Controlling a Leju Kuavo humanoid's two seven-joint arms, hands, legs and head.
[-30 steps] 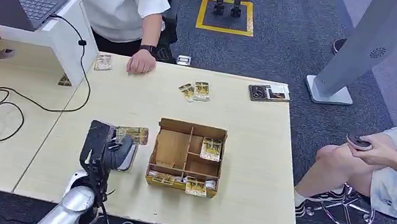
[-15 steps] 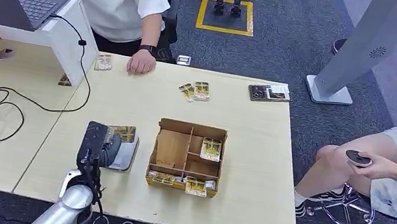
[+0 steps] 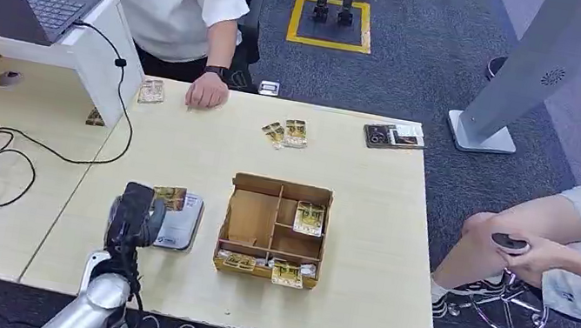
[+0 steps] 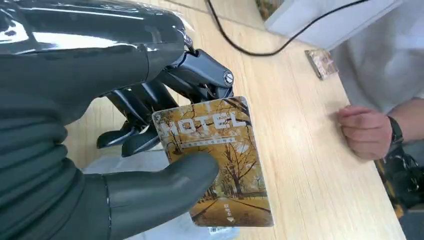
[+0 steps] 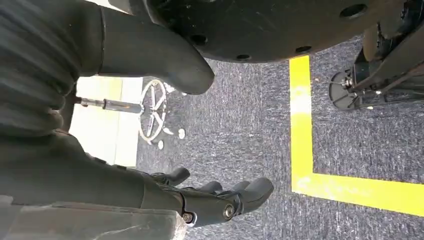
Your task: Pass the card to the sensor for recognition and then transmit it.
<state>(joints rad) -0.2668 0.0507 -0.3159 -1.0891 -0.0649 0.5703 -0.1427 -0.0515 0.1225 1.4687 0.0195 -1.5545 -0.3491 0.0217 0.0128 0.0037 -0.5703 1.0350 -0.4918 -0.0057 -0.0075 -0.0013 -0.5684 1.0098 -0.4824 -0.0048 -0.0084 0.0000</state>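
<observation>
The card (image 4: 220, 162) is a yellow key card printed with autumn trees and the word "MOTEL", pinched between the thumb and dark fingers of the left hand (image 3: 134, 214). It hangs just over the sensor (image 3: 179, 224), a flat grey pad lying on the bench (image 3: 184, 147) just beside the left wall of the cardboard box (image 3: 274, 230).

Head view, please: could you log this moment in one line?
left hand: holds yellow hotel card | over grey flat sensor | right hand: empty, hanging

sensor (image 3: 177, 223) left of box (image 3: 274, 228)
</observation>
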